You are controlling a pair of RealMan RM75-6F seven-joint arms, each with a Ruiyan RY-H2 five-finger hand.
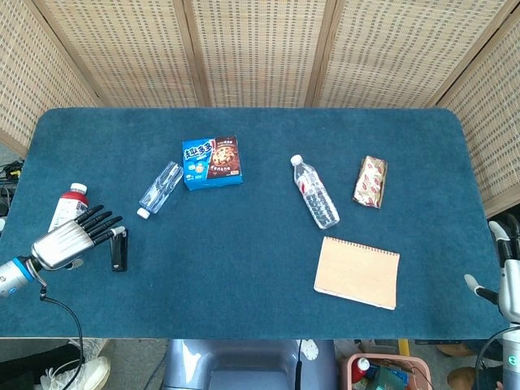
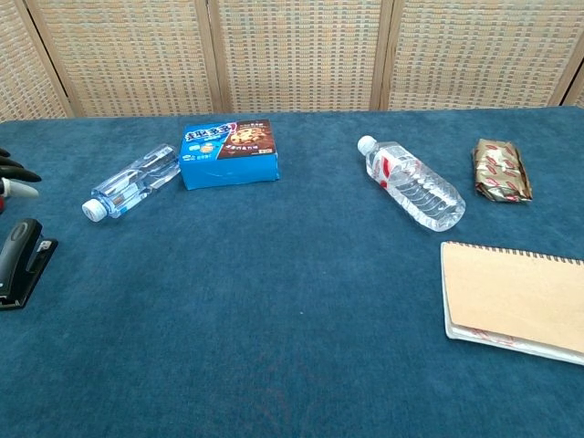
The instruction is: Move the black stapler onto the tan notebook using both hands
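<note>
The fingers (image 1: 99, 221) of the left hand (image 1: 71, 241) are held spread and empty above the bench, their tips just beside the far end of the black stapler (image 1: 119, 248); whether contact is made cannot be told. The right hand (image 1: 505, 276) is seen only in part at the near right edge, off the bench, with nothing held; how its fingers are set cannot be told. Nothing of the task is judged done: the stapler lies flat at the near left, while the tan notebook (image 1: 357, 272) lies well apart at the near right with nothing on it. The grasp, the lift, a likely handover between hands and the placing are all left.

The bench (image 1: 244, 284) is covered in dark blue cloth. Further back lie a white-capped red bottle (image 1: 66, 206) beside the left hand, a small clear bottle (image 1: 161, 188), a blue snack box (image 1: 212, 162), a larger water bottle (image 1: 315, 192) and a wrapped snack (image 1: 370, 181). Woven cane screens (image 1: 260, 49) close off the far side.
</note>
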